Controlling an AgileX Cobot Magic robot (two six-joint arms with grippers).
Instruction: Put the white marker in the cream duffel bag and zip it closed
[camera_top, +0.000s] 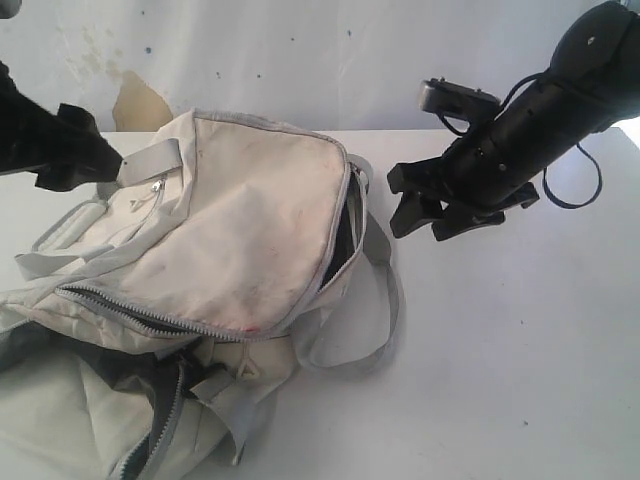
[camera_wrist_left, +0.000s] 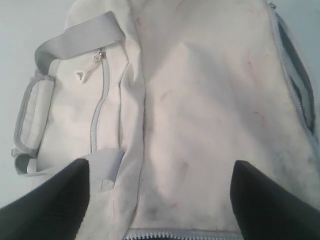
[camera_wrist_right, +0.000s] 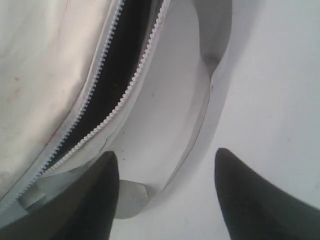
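The cream duffel bag (camera_top: 250, 230) lies on the left half of the table, pink stains on its panel (camera_wrist_left: 210, 115). Its main zipper gapes along the right side (camera_top: 345, 240), showing dark lining (camera_wrist_right: 117, 65). The white marker is not visible in any view. My left gripper (camera_top: 105, 160) hovers at the bag's far left end; its jaws stand open over the panel (camera_wrist_left: 161, 166), holding nothing. My right gripper (camera_top: 420, 215) hangs open just right of the bag, above the grey strap (camera_wrist_right: 215, 100) and bare table (camera_wrist_right: 166, 154), also empty.
A grey strap loop (camera_top: 380, 300) trails off the bag's right side onto the white table (camera_top: 520, 340). A side pocket with a zipper pull (camera_wrist_left: 97, 57) faces my left gripper. A second unzipped section with dark lining (camera_top: 150, 365) sags at the front left.
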